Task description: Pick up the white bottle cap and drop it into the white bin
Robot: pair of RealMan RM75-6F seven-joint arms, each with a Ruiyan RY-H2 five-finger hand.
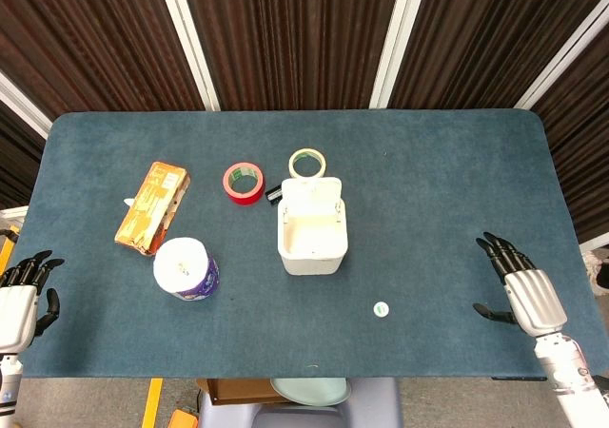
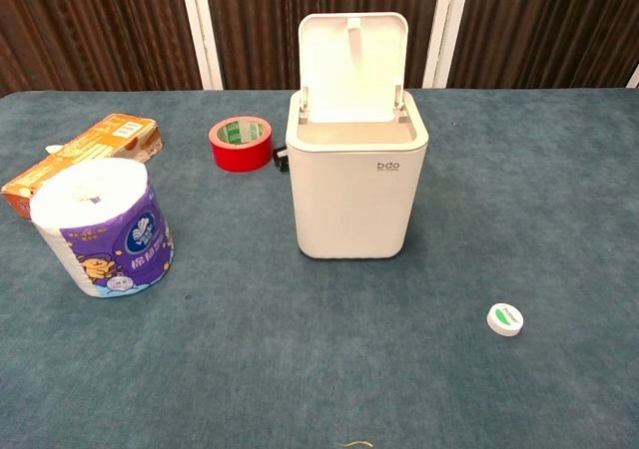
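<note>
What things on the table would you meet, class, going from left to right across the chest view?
Orange cardboard box → white toilet paper roll in purple wrapper → red tape roll → white plastic bin → small white bottle cap.

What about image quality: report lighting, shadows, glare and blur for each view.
Head view: even overhead light, only faint shadows beside the bin and the paper roll; no glare; the cap is small but sharp. Chest view: soft light, sharp focus, the bin's logo and the cap's green mark legible; a weak shadow under the bin; neither hand shows.
</note>
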